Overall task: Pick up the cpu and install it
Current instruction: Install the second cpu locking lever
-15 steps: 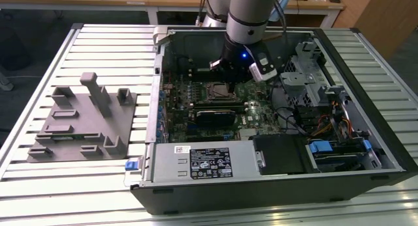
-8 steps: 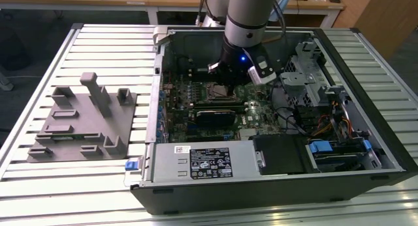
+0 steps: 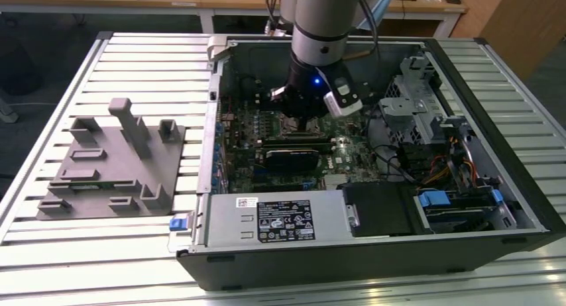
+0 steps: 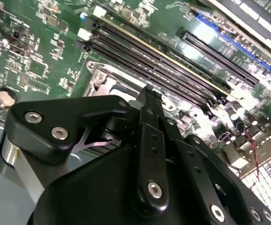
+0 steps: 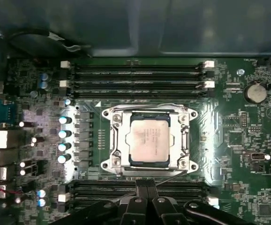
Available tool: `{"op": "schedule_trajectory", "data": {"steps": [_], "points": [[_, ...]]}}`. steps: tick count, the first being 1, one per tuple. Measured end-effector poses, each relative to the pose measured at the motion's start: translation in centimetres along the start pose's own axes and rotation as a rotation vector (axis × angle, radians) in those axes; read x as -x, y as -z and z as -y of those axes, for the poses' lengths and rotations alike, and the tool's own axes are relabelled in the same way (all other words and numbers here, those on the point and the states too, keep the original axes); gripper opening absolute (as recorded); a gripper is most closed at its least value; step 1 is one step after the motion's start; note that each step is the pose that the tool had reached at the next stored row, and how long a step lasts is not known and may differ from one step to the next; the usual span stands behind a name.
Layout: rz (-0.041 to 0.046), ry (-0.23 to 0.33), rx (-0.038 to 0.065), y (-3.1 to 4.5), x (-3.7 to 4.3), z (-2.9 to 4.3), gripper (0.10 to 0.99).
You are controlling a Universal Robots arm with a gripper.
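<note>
Silver-grey cpu (image 5: 148,140) lies seated flat within its socket frame (image 5: 112,140) on the motherboard (image 5: 248,140), between the memory slots (image 5: 135,70). The gripper (image 5: 147,187) hangs just beside the socket, jaws pressed together and holding nothing, apparently after placement.

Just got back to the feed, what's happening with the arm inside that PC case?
The arm is reaching down into the open computer case, with the gripper low over the motherboard. In the first wrist view, the cpu already lies in its socket, inside the metal frame between the memory slots. The gripper is beside the socket, holding nothing that shows. The grey tray sits outside the case, on the exterior view's left.
</note>
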State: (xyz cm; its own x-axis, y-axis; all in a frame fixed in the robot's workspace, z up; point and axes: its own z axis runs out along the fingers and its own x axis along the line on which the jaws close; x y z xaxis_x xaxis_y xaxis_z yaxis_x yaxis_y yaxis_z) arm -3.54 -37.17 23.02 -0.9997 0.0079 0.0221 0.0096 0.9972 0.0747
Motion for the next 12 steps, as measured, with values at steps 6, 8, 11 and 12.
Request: {"op": "schedule_trajectory", "data": {"steps": [6,8,11,12], "points": [[-0.0002,0.0,0.013,-0.16,-0.09,0.22,0.106],[-0.0003,0.0,0.023,-0.16,-0.13,0.31,0.106],[-0.0004,0.001,0.032,-0.15,-0.24,0.55,0.106],[-0.0005,0.001,0.034,-0.15,-0.32,0.65,0.106]]}}
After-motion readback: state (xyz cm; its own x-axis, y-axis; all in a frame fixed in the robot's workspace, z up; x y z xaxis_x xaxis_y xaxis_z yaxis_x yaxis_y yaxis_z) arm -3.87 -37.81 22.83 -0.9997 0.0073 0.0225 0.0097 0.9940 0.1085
